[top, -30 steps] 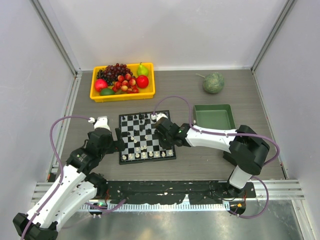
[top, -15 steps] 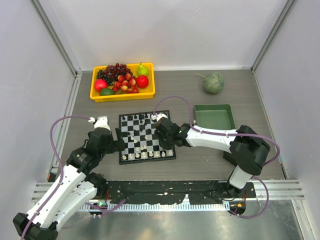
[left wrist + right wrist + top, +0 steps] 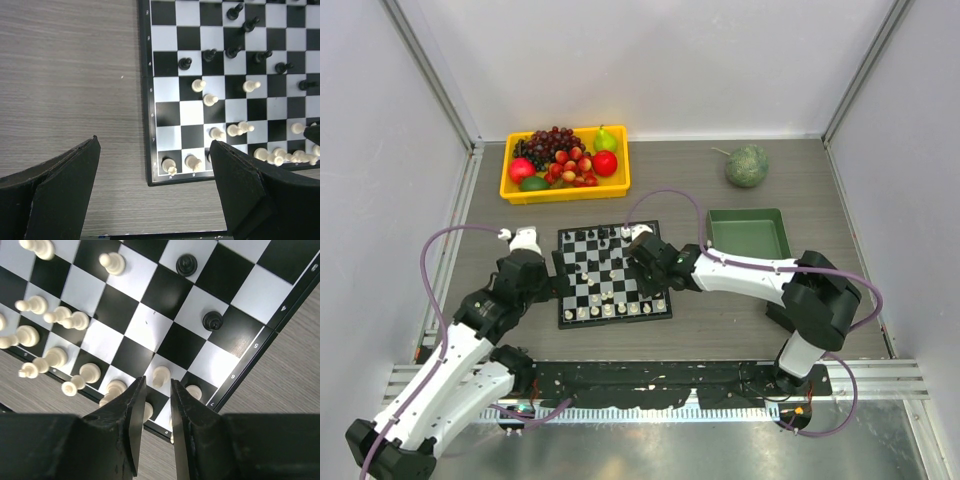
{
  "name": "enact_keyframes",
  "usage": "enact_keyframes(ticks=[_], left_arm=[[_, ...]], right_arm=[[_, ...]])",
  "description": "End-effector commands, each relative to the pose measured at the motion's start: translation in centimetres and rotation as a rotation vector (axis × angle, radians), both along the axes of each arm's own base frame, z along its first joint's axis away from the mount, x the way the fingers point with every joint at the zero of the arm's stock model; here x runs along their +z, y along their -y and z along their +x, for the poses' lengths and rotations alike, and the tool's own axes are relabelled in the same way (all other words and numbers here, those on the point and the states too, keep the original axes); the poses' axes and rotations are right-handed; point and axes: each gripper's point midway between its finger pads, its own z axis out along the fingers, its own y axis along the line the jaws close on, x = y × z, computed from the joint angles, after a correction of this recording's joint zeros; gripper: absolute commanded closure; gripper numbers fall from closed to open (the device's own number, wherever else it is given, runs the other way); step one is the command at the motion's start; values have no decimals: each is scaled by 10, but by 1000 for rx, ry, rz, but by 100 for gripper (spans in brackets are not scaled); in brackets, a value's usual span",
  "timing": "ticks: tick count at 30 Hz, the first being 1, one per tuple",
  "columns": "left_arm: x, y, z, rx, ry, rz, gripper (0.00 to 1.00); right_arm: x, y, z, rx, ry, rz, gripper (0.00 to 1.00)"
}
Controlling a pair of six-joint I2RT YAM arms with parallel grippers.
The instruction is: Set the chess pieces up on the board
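Chess pieces (image 3: 210,100) stood scattered on the board (image 3: 613,275), mid-table toward the near edge; none had moved. Left gripper (image 3: 155,145) had edged toward the board's left border, jaws wide, empty. Right gripper (image 3: 156,385) held station, jaws parting just short of a cream pawn (image 3: 160,376); grip empty. Glossy turned figurines, slick checkered squares, woodgrain table (image 3: 65,75). Setup judged unfinished.

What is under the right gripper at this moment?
The board with cream-white pieces, one just beyond the right gripper tips. Its fingers hide the squares directly below, but it grips none.
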Motion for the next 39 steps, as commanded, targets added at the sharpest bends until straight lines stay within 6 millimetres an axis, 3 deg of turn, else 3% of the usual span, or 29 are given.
enact_keyframes(ticks=[1,4,5,6,9,12,18,22,29,39], left_arm=[[62,11,30,3,162,-65,0],[102,13,50,17,234,-91,0],[115,14,59,25,247,-92,0],[136,12,67,42,283,-103,0],[161,4,82,109,305,-120,0],[161,-3,81,166,326,-163,0],[128,-21,59,206,427,-186,0],[134,-48,44,266,443,-104,0],[116,-46,47,233,387,-70,0],[113,-43,54,205,372,-75,1]], right_arm=[[66,-25,18,15,119,124,66],[98,-41,31,12,171,182,64],[97,-45,34,12,170,181,64],[108,-52,38,10,182,206,64],[103,-66,43,9,165,217,63],[93,-75,48,13,144,194,63],[70,-84,52,21,116,160,63],[55,-91,54,24,92,144,63],[41,-97,61,24,91,93,63],[29,-97,63,22,81,49,63]])
